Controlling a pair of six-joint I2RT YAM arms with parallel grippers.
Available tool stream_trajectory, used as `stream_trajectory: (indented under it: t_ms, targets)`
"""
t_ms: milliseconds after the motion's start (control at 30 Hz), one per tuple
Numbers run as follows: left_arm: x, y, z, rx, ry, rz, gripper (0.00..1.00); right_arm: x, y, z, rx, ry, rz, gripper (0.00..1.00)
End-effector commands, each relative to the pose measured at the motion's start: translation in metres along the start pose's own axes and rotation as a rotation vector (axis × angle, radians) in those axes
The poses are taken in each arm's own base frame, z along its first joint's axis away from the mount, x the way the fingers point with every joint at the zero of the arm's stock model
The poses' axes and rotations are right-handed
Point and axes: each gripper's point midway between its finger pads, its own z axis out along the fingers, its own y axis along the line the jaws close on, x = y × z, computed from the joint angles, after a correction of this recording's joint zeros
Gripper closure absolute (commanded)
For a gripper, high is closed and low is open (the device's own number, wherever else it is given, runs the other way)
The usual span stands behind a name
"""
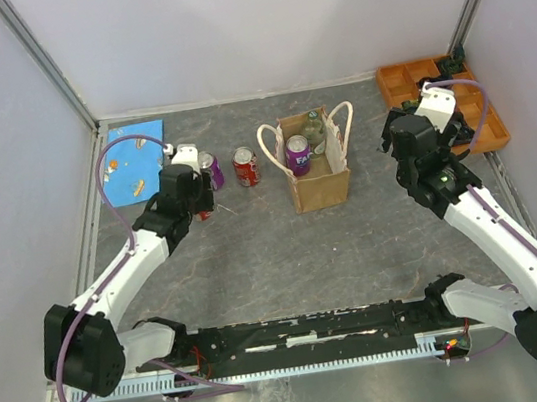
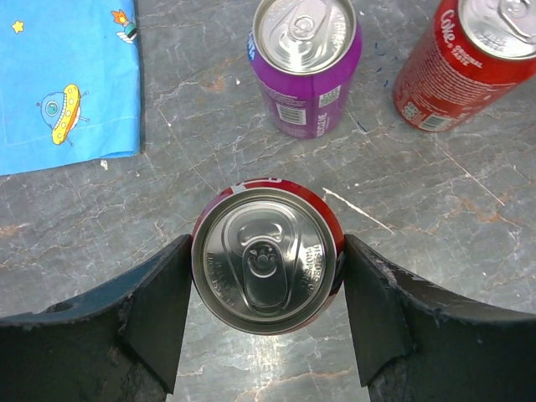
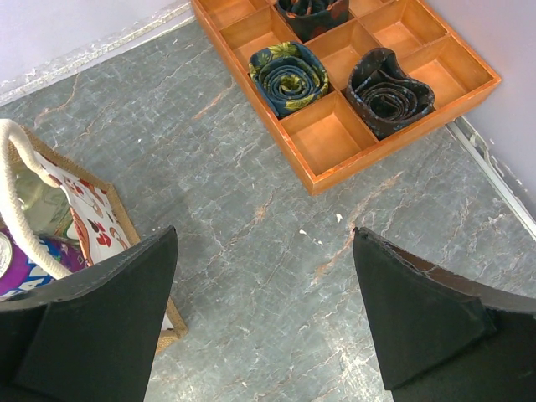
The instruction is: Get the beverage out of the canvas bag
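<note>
The tan canvas bag [image 1: 317,171] stands upright mid-table with cream handles. Inside it are a purple can [image 1: 298,153] and a green bottle [image 1: 314,129]. My left gripper [image 1: 199,207] is left of the bag, apart from it. In the left wrist view this gripper [image 2: 264,280] is shut on a red can [image 2: 265,261], its fingers [image 2: 159,310] pressing both sides. My right gripper [image 1: 388,143] is open and empty to the right of the bag. The right wrist view shows this gripper [image 3: 264,280] over bare table, with the bag's corner [image 3: 96,209] at its left.
A purple can [image 1: 211,169] [image 2: 306,67] and a red cola can [image 1: 245,167] [image 2: 461,67] stand between my left gripper and the bag. A blue patterned cloth [image 1: 136,160] [image 2: 67,84] lies far left. An orange compartment tray [image 1: 402,80] [image 3: 335,138] holding rolled ties sits far right.
</note>
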Motion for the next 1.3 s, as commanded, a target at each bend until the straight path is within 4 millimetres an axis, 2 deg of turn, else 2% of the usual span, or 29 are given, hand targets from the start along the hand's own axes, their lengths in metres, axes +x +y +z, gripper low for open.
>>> stream_trajectory:
  t_ms: [0,133,533,933,1000,1067,1133,1167,1200,1233,1267]
  targets:
    - [-0.063,0.006,-0.005,-0.015,-0.277,-0.169,0.97,-0.016,0.005,0.000,-0.015,-0.043,0.038,0.07]
    - [-0.059,0.008,0.001,-0.023,-0.333,-0.184,0.97,-0.012,0.006,0.001,-0.018,-0.037,0.037,0.07]
    - [-0.048,-0.007,0.020,0.023,-0.309,-0.164,0.97,-0.008,0.006,0.002,-0.019,-0.030,0.034,0.06]
    - [-0.017,-0.021,0.036,0.070,-0.211,-0.164,0.94,-0.004,0.007,0.004,-0.012,-0.021,0.040,0.06]
    - [-0.011,-0.022,0.038,0.069,-0.189,-0.163,0.86,-0.003,0.008,0.005,-0.013,-0.018,0.044,0.06]
    - [-0.007,-0.021,0.039,0.065,-0.171,-0.160,0.74,-0.004,0.010,0.006,-0.016,-0.016,0.047,0.06]
    - [-0.003,-0.021,0.040,0.060,-0.153,-0.162,0.55,-0.003,0.011,0.007,-0.016,-0.011,0.045,0.06]
    - [-0.002,-0.021,0.040,0.059,-0.147,-0.163,0.45,-0.003,0.011,0.007,-0.017,-0.011,0.046,0.06]
    - [-0.003,-0.021,0.040,0.058,-0.145,-0.165,0.27,-0.003,0.012,0.007,-0.017,-0.010,0.045,0.07]
    - [-0.003,-0.021,0.040,0.057,-0.145,-0.168,0.04,-0.002,0.012,0.008,-0.017,-0.007,0.044,0.07]
    - [-0.005,-0.021,0.039,0.058,-0.146,-0.169,0.00,-0.002,0.012,0.008,-0.016,-0.006,0.044,0.07]
